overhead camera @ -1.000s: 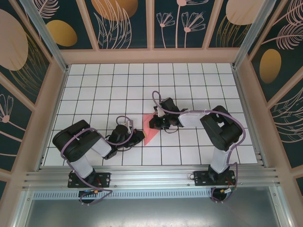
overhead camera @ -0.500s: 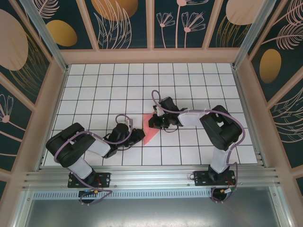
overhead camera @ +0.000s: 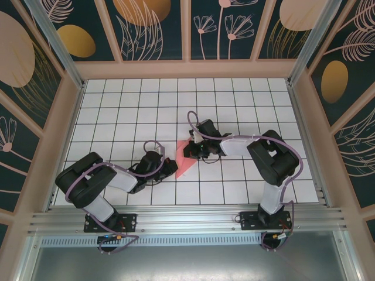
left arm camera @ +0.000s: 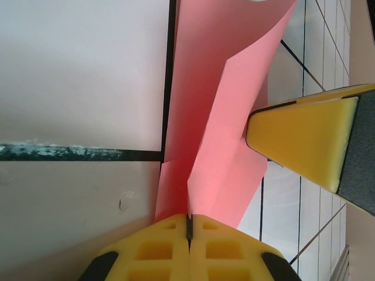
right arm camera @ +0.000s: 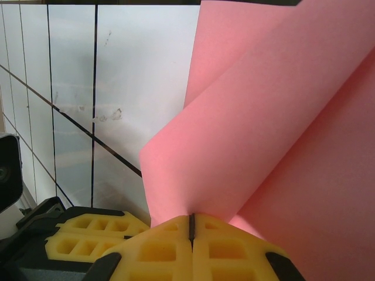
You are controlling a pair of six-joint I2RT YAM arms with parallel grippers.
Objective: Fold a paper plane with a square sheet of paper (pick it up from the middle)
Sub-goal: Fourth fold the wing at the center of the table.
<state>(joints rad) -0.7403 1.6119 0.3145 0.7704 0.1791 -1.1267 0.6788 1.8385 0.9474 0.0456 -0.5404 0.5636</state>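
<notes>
Yellow-fingered and nearest the arm bases, the left gripper (left arm camera: 188, 225) has its jaws pressed together with no gap. A creased edge of the pink paper (left arm camera: 217, 146) runs straight into that seam, so it appears to be pinching the paper's near end. From there the paper rises off the white table (overhead camera: 129, 111) as a long, narrow, partly folded strip, one layer lapped over another along a sharp crease. From above it lies a little in front of the middle of the table, stretched between the two arms.

Further on, the right gripper (right arm camera: 191, 225) is likewise clamped tight on the far end. The paper curls up and over from its closed jaws in a loose roll rather than a flat fold. One of its fingers (left arm camera: 304, 137) shows in the left wrist view, just beside the raised flap.

The step looks like bringing a flap across to set the next crease. To do it well, both pinches should hold firm and the arms should move together, since pulling apart could tear thin paper and pushing together would buckle it. The curled layer probably needs to be laid down with its edge along the existing crease before either grip lets go. After that, a closed finger run along the fold from one end to the other would sharpen it. Behind the right gripper, the table's black grid lines (overhead camera: 176, 93) would serve as a guide for squareness.
</notes>
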